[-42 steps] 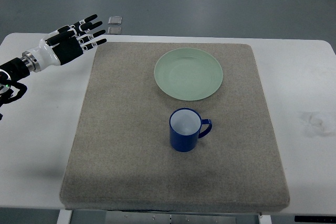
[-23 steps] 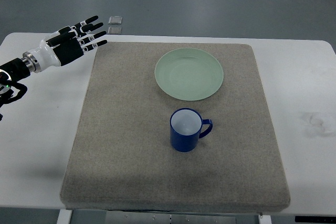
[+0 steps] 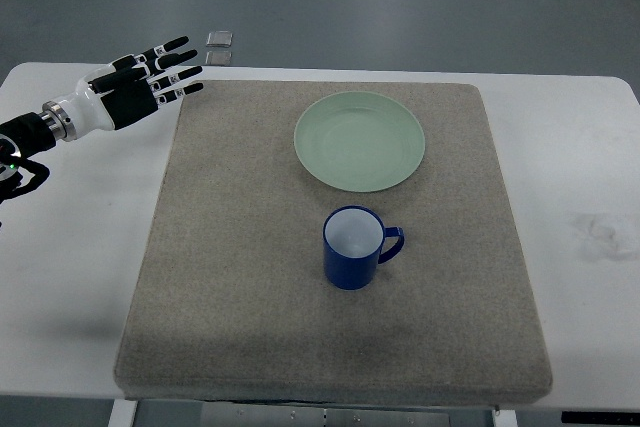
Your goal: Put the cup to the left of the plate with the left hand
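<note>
1. The blue cup was seen upright on the grey mat, nearest the camera.
2. The green plate was set just beyond it.
3. The left hand was held spread and empty over the bench at the mat's far-left corner.

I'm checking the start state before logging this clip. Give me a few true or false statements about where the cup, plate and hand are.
1. The blue cup stands upright on the mat, nearer the camera than the green plate. True.
2. The left hand grips the cup. False: its fingers are spread, holding nothing, over the table's far left.
3. The cup's handle points to the picture's right. True.
4. The cup sits on the plate. False: they are apart.
</note>
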